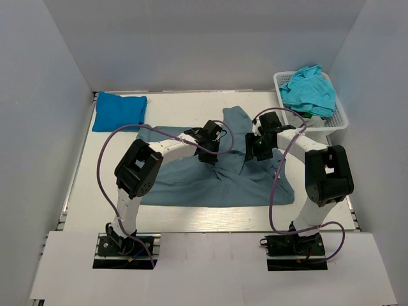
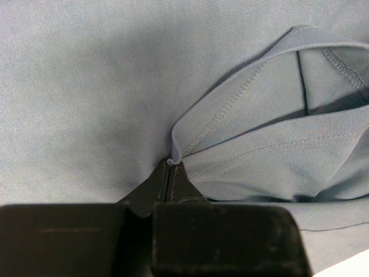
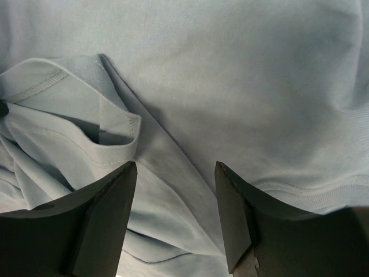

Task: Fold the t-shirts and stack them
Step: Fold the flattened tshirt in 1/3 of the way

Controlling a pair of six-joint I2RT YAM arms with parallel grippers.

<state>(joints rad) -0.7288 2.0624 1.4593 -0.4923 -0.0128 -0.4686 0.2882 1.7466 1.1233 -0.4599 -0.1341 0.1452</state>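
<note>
White table (image 1: 191,220), pale walls. The grey-blue t-shirt (image 1: 185,185) sprawls rumpled across it, not yet folded. The left gripper (image 2: 170,166) is clamped on a hemmed fold at that shirt's middle; the right gripper (image 3: 176,173) hangs spread just over it, holding nothing. Beyond the shirt's far left lies one folded bright blue t-shirt (image 1: 119,111); far right, turquoise t-shirts (image 1: 309,89) wait in the basket (image 1: 338,121)

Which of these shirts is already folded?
The bright blue shirt at far left: a neat flat rectangle. The grey-blue shirt lies spread and rumpled, and the turquoise shirts sit heaped in the basket.
</note>
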